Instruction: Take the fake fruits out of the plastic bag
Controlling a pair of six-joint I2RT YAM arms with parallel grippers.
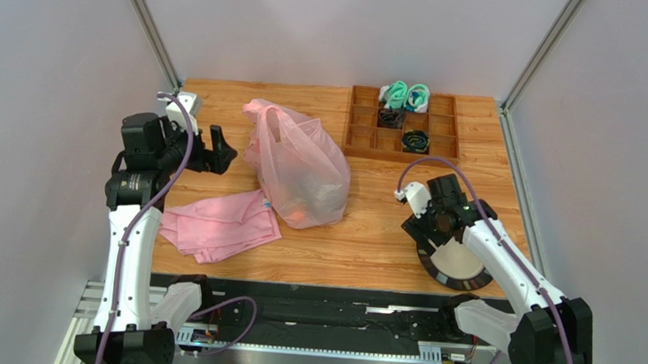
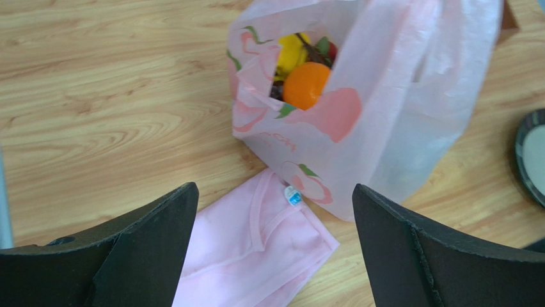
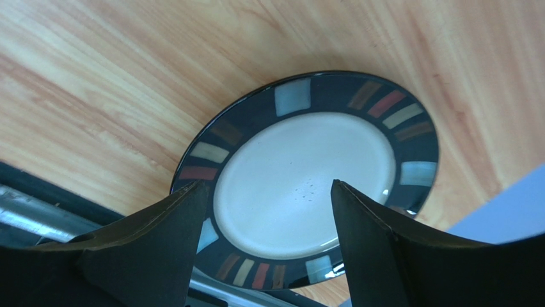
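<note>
The pink translucent plastic bag (image 1: 299, 163) stands mid-table, its mouth toward my left gripper. Through that opening in the left wrist view (image 2: 384, 96) I see fake fruits: an orange (image 2: 306, 84), a yellow lemon (image 2: 291, 51), a red berry (image 2: 331, 50) and dark grapes (image 2: 276, 91). My left gripper (image 1: 226, 152) hovers left of the bag, open and empty (image 2: 275, 188). My right gripper (image 1: 439, 227) points down over a plate at the right front, open with nothing between its fingers (image 3: 268, 185).
A folded pink cloth (image 1: 219, 225) lies against the bag's front left (image 2: 256, 243). A dark-rimmed plate (image 3: 294, 96) sits near the table's front edge under my right gripper. A wooden compartment tray (image 1: 359, 142) with teal and black items stands at the back right.
</note>
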